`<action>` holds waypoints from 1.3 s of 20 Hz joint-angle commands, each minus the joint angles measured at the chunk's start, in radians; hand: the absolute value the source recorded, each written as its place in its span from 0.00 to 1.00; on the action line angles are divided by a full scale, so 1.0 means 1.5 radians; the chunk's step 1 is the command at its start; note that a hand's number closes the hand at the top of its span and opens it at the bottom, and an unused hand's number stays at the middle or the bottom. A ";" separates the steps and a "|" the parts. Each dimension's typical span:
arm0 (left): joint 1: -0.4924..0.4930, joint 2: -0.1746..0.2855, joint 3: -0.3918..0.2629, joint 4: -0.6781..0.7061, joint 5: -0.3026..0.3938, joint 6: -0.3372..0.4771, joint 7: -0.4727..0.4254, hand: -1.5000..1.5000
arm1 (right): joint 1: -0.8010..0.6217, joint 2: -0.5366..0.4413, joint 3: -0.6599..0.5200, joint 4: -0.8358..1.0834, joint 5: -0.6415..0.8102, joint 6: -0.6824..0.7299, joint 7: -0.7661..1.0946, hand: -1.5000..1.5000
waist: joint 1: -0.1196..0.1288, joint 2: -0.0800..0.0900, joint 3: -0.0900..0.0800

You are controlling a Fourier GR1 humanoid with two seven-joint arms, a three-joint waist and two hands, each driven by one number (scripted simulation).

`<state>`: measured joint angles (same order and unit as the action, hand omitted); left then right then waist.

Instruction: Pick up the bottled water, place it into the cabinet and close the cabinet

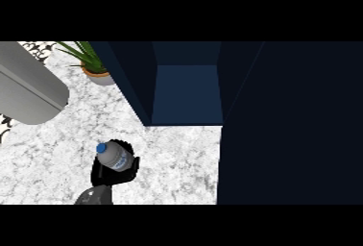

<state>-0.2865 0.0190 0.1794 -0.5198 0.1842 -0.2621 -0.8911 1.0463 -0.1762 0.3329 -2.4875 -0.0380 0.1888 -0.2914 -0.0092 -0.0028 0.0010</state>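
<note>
Fingers [122,143] of the left hand [106,177] curl round the bottle [113,156], pinching it against the palm over the marble counter [42,158]. Its blue cap [101,147] points up and left. The label is blue and white, its writing too small to read. The bottle is lower left of the open dark-blue cabinet [188,91], apart from it. A plant [90,65] stands by the cabinet's left wall, and a grey cylinder [28,86] fills the upper left.

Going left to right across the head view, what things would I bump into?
Big grey rounded cylinder → clear plastic water bottle with blue cap, held by the black left hand → dark blue open cabinet → dark blue cabinet door.
</note>
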 commanded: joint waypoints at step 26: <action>-0.276 -0.013 -0.378 -0.237 0.208 0.492 0.332 1.00 | -0.050 0.000 -0.065 -0.024 -0.078 0.006 0.043 0.00 | -0.015 0.004 -0.001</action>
<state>-0.5782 0.0001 -0.3564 -0.9287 0.4823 0.3829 -0.4428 0.9845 -0.1701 0.2651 -2.4682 -0.0689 0.1989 -0.2796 -0.0251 -0.0004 0.0000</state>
